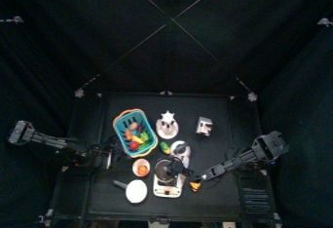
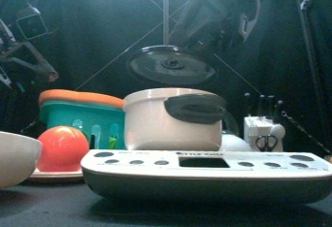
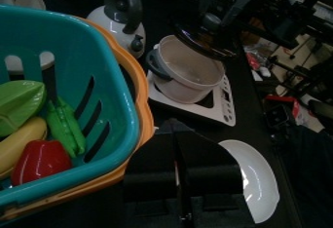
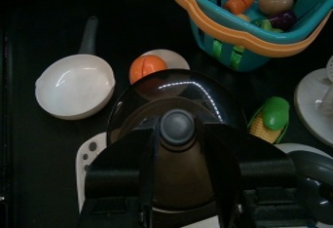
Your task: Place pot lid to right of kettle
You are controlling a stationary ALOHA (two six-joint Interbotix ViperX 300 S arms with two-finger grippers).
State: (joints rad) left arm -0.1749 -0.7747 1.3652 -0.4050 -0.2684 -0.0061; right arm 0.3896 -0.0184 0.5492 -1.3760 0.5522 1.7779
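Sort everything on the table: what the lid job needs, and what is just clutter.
Job: lid; kettle.
Clutter: basket; pot; scale; white pan; toy orange.

Black curtains [image 1: 78,37] close the space on every side, hanging in soft folds that catch a faint bluish light. Seen from above, thin pale rods or cords [image 1: 166,22] cross in an X over the dark pen, running out toward the corners, where small pale fittings [image 1: 322,21] sit near the edges. The small black worktop [image 1: 104,110] lies low in the middle, its surface matte, with small pale fittings at its far corners. From worktop height, the dark surface [image 2: 39,207] shows a dull sheen near the front edge, and the backdrop behind is dark cloth [image 2: 104,27] crossed by slanting thin lines.
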